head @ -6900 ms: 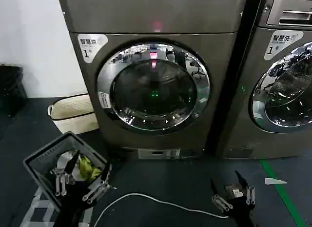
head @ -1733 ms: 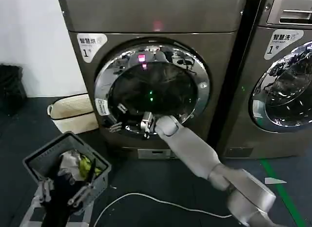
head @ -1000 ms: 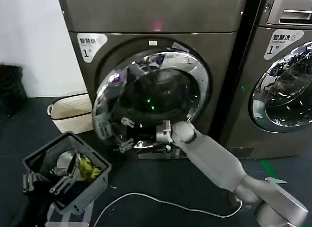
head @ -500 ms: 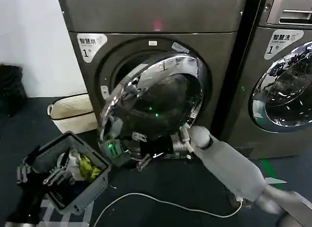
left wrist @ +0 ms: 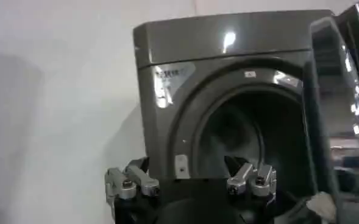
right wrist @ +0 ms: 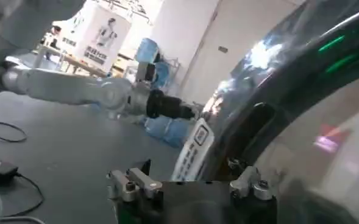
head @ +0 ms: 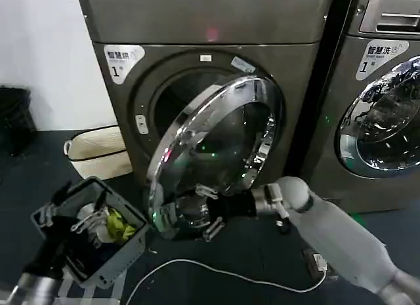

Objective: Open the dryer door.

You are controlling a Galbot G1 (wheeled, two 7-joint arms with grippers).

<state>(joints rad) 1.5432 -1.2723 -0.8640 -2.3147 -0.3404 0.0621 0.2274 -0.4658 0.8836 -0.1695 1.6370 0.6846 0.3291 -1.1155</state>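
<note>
Nearest the robot, the left gripper (head: 72,216) hung open and idle over the grey laundry basket (head: 128,249) on the floor, at the dryer's front left corner. A white cable (head: 216,272) lay across the floor in front of the machine.

The right gripper (head: 209,210) was at the lower edge of the dryer door (head: 216,157), fingers spread against the chrome rim. Whether anything was clamped between them could not be told; the contact looked like a hook or push rather than a firm grip.

The dryer door stood partly open, hinged on its right side. Its free left edge pointed out toward the robot and the basket; its outer glass face was turned right and forward. Being round, it had no long axis; its plane stood near upright, at an angle to the drum opening (left wrist: 252,140).

Probable faults from this position:
- The fingers could slip off the smooth rim, so that the door swung back.
- The free edge could strike the basket, which sat near its swing path.

The dryer (head: 203,16) stood against the wall, with an LG machine (head: 387,29) beside it.
</note>
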